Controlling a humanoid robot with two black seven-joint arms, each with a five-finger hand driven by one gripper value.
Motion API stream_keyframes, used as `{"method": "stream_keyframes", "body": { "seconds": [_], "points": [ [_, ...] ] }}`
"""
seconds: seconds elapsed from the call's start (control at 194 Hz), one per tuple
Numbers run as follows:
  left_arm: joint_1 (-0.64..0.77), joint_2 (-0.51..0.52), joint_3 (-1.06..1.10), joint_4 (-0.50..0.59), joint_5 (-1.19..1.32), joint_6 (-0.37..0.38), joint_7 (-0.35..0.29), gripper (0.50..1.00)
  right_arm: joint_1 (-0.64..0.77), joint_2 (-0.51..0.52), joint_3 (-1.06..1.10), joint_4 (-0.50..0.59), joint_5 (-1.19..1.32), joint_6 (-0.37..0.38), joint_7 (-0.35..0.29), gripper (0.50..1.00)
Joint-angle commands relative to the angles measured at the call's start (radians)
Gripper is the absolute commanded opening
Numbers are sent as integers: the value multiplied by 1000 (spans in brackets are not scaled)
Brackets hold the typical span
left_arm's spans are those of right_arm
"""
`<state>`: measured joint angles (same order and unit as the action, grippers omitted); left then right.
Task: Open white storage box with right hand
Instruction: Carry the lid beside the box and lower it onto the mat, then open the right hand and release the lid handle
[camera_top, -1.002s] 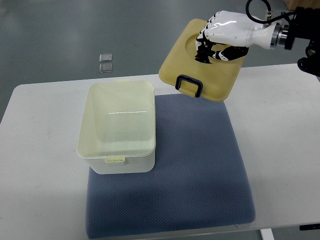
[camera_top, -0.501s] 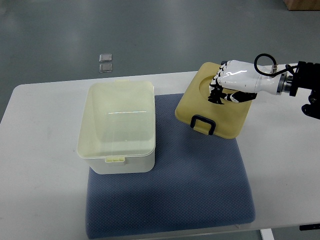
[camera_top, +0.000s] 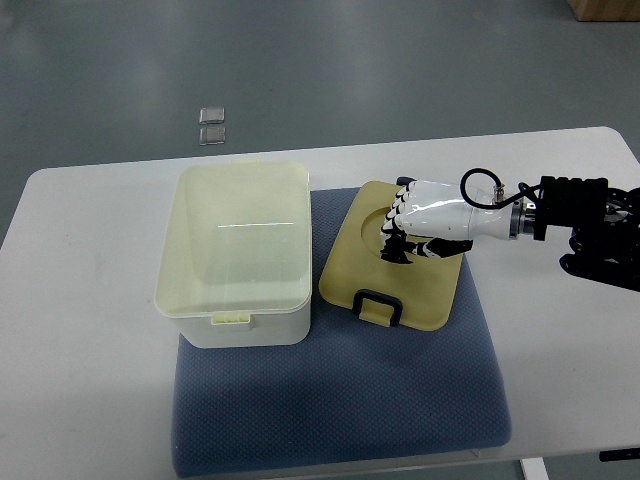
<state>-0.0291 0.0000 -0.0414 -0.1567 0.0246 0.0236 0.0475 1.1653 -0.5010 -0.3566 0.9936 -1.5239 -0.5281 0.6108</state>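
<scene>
Right hand, white shell with black joints, reaches in from the right edge and sits on the far part of the lid. Fingers are curled down into the lid's round recess, gripping the lid there; fingertips are hidden under the knuckles, so the exact contact cannot be made out. Forearm and black wrist housing run off toward the right edge, with a black cable loop above the wrist.

Lid is tan-yellow, lying on the mat, tilt hard to judge from this steep view. Black latch shows at its near edge. Lid's left edge is just beside the box, whether touching cannot be told.

Box stands open at the left, all of it on the mat. Interior looks pale and bare, with a thin bright glare line across it. Small clip at the near rim.

Mat's near edge shows just above the bottom of the frame. Two small clear squares lie on the floor beyond the table; what they are is unclear.
</scene>
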Motion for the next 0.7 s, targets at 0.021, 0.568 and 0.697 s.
{"method": "stream_keyframes", "body": {
  "seconds": [0.021,0.568,0.697],
  "points": [
    [0,0,0,0,0,1,0,1000,-7,-1,-1,0,2,0,0,817],
    [0,0,0,0,0,-1,0,1000,155,-94,70,0,22,63,0,876],
    [0,0,0,0,0,-1,0,1000,117,-97,271,8,85,138,0,874]
  ]
}}
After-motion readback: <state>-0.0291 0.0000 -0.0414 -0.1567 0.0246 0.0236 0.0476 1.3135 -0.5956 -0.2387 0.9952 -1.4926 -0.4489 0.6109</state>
